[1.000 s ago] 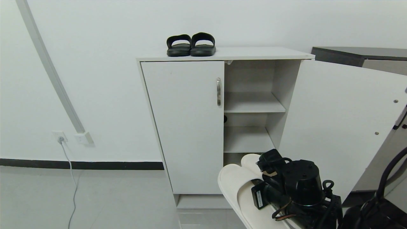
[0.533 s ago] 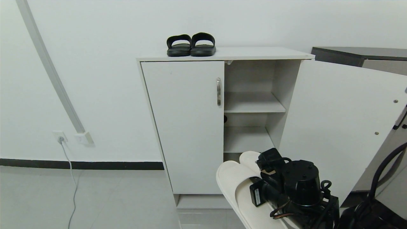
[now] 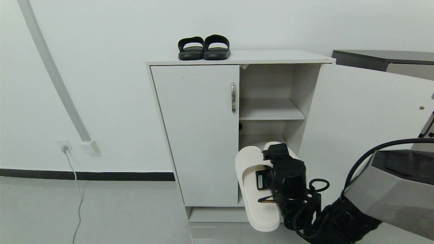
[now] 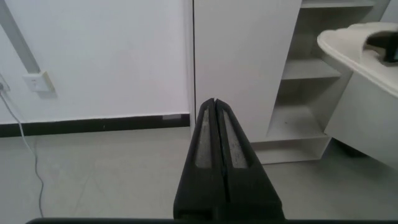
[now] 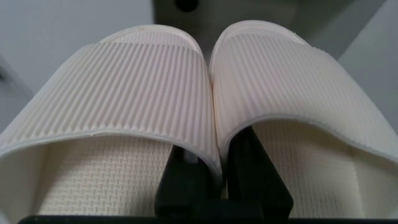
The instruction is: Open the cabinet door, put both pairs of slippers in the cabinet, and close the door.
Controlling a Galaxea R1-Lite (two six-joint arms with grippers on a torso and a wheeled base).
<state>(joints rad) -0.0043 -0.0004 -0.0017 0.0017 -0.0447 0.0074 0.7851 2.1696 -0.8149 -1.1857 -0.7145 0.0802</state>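
A pair of black slippers [image 3: 203, 47] sits on top of the white cabinet [image 3: 281, 56]. The cabinet's left door [image 3: 198, 135] is closed and its right door [image 3: 359, 135] stands swung open, showing the shelves [image 3: 268, 110]. My right gripper [image 3: 268, 162] is shut on a pair of white slippers [image 3: 252, 183], pinching their touching inner walls [image 5: 214, 165]. The toes point into the open compartment at about the lower shelf's height. The ribbed straps [image 5: 143, 87] are close up in the right wrist view. My left gripper [image 4: 214, 134] is shut on nothing, low and left of the cabinet [image 4: 242, 62].
A wall socket with a hanging cable [image 3: 64, 146] is at the left, above bare grey floor [image 3: 101, 210]. A dark-topped grey unit [image 3: 383, 59] stands behind the open door at the right. A small dark item [image 3: 240, 126] shows behind the closed door's edge.
My right arm has carried the white slippers up and forward, from below the cabinet's opening to the front of the lower shelf. The black slippers and doors have not moved.
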